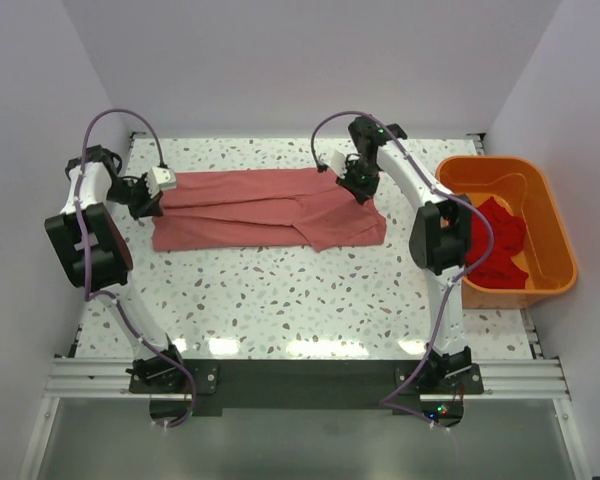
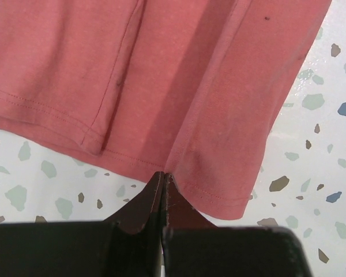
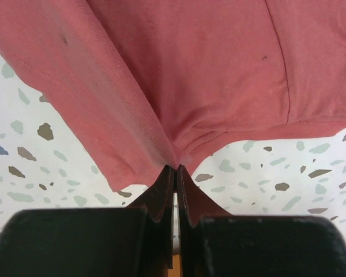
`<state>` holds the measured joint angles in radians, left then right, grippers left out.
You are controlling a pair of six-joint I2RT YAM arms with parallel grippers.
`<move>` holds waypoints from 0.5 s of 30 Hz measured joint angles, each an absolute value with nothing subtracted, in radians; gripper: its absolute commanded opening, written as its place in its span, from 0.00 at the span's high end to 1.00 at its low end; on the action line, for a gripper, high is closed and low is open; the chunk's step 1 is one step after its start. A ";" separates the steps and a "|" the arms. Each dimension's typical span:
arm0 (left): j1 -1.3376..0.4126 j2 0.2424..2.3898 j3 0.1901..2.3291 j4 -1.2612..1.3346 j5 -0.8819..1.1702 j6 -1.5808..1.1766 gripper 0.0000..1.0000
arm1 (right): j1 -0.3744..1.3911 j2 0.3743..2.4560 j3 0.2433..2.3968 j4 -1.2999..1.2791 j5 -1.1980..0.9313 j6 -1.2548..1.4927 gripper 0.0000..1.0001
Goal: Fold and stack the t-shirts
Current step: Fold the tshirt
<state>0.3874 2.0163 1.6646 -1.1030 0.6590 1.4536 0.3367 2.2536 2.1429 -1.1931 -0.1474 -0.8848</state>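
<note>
Both grippers are shut tight, and each one pinches an end of the same shirt. My left gripper (image 1: 148,203) bites the hem of the salmon-pink t-shirt (image 1: 260,205), and in its wrist view the cloth makes a little ridge that runs right into the closed tips. My right gripper (image 1: 361,188) bites the other end, and in its wrist view the cloth bunches up in small wrinkles where the jaws meet. From each gripper the shirt spreads away toward 12 o'clock in its own wrist view. Seen from the top camera, the shirt lies flat on the speckled table (image 1: 280,300) as a long strip, up toward 12 o'clock. Its long way runs from 9 o'clock to 3 o'clock. The left gripper sits at the 9 o'clock end and the right gripper at the 3 o'clock end, so each arm is nearest its own end. I think the shirt is part folded, with its sides turned in. My guess is that the next move is to open both grippers and let go of the shirt. The red t-shirt (image 1: 495,240) waits crumpled in the orange tub (image 1: 566,250) at 3 o'clock, closest to my right arm.
</note>
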 measured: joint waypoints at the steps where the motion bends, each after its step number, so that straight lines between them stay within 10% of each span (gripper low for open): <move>1: 0.387 2.018 1.665 -1.100 0.659 1.450 1.00 | 0.335 2.254 2.143 -1.190 -0.147 -0.885 1.00; 15: 0.378 2.033 1.651 -0.990 0.648 1.382 1.00 | 0.331 2.276 2.189 -1.140 -0.139 -0.892 1.00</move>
<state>0.3782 2.0335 1.6512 -0.9897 0.6476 1.3819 0.3305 2.2761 2.1891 -1.1397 -0.1390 -0.8925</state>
